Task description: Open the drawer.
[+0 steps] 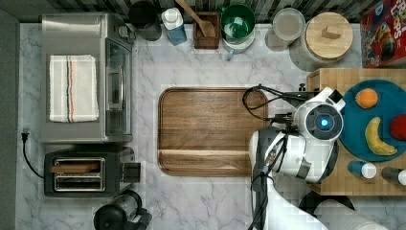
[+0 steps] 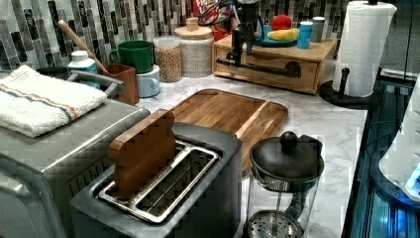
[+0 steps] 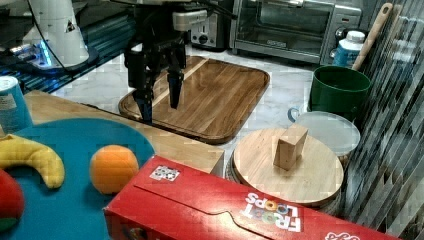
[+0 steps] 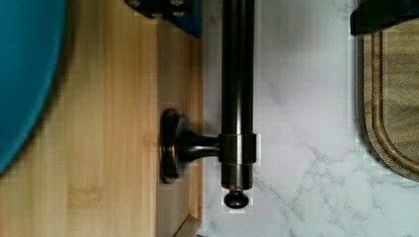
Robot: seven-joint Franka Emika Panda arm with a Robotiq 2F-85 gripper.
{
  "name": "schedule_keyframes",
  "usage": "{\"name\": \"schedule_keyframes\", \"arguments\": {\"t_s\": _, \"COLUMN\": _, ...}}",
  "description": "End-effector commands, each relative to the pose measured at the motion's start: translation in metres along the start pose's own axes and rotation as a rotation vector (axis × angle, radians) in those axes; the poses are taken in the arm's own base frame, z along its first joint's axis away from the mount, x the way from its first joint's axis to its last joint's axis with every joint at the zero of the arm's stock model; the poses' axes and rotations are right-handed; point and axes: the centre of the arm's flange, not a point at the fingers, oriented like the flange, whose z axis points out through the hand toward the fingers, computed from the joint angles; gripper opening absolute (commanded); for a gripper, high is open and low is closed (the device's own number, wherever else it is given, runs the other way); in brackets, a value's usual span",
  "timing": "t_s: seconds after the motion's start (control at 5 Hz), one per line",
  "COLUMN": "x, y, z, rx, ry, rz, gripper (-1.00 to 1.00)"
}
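- While the drawer [image 2: 267,64] sits shut, the gripper [image 3: 159,95] hangs spread over its handle [image 4: 237,94].
- Fingers straddle the bar, apart from it.

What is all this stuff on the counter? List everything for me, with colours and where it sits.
Light-wood drawer box with black bar handle: one, closed, at the left view's back.
Dark walnut cutting board: one, counter centre.
Teal plate: one, on the drawer box, holding an orange, a banana and a red fruit.
Steel toaster oven: one, under a striped white towel.
Grey toaster: one, with wooden toast.
Green mug: one, back row.
Wood-lidded jar: one, back row.
Red cereal box: one.
White paper-towel roll: one.
Black-lidded coffee press: one.
Black gripper: one, open, over the handle.
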Motion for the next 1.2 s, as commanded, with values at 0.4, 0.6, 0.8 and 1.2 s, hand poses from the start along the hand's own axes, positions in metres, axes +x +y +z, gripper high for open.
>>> {"name": "schedule_keyframes", "arguments": {"t_s": 0.4, "x": 0.009, "y": -0.005, "z": 0.019, "rx": -0.029, "ry": 0.028, "rz": 0.095, "gripper": 1.0}}
{"name": "schedule_keyframes", "arguments": {"t_s": 0.6, "x": 0.01, "y": -0.02, "z": 0.008, "rx": -0.033, "ry": 0.011, "rz": 0.113, "gripper": 1.0}}
{"name": "schedule_keyframes", "arguments": {"t_s": 0.8, "x": 0.016, "y": -0.036, "z": 0.004, "rx": -0.014, "ry": 0.009, "rz": 0.097, "gripper": 1.0}}
{"name": "schedule_keyframes", "arguments": {"t_s": 1.2, "x": 0.042, "y": -0.079, "z": 0.008, "rx": 0.051, "ry": -0.003, "rz": -0.046, "gripper": 1.0}}
